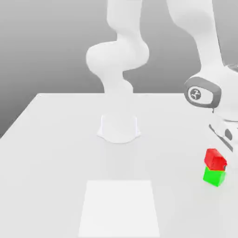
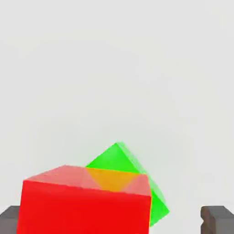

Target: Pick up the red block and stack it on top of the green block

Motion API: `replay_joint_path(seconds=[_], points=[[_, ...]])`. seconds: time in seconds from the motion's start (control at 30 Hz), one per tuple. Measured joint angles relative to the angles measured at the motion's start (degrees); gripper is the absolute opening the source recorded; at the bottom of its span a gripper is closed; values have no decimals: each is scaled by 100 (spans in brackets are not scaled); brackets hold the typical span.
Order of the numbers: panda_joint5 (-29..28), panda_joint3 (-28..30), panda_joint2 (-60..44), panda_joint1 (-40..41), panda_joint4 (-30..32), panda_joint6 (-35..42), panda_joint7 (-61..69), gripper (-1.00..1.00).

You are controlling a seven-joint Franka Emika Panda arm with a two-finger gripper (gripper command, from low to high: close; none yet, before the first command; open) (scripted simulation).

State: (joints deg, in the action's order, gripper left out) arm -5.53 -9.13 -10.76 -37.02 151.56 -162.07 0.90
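The red block [image 1: 215,159] rests on top of the green block [image 1: 214,176] near the exterior view's right edge of the table. In the hand view the red block [image 2: 87,210] is close up and covers most of the green block [image 2: 121,157], which is turned at an angle beneath it. My gripper [image 1: 226,144] hangs just above and beside the stack. In the hand view my gripper [image 2: 112,221] is open around the red block. One dark fingertip [image 2: 217,220] stands well clear of the block's side, and the other fingertip [image 2: 9,220] lies close to the opposite side.
The arm's round white base [image 1: 119,128] stands at the middle back of the white table [image 1: 56,153]. A paler square patch [image 1: 120,207] lies on the table at the front centre. The stack is close to the table's edge on the exterior view's right.
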Motion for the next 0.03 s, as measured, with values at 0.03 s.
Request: replay_joint_path(seconds=[0.03], points=[[32,-16,69,10,3,61,20,100]])
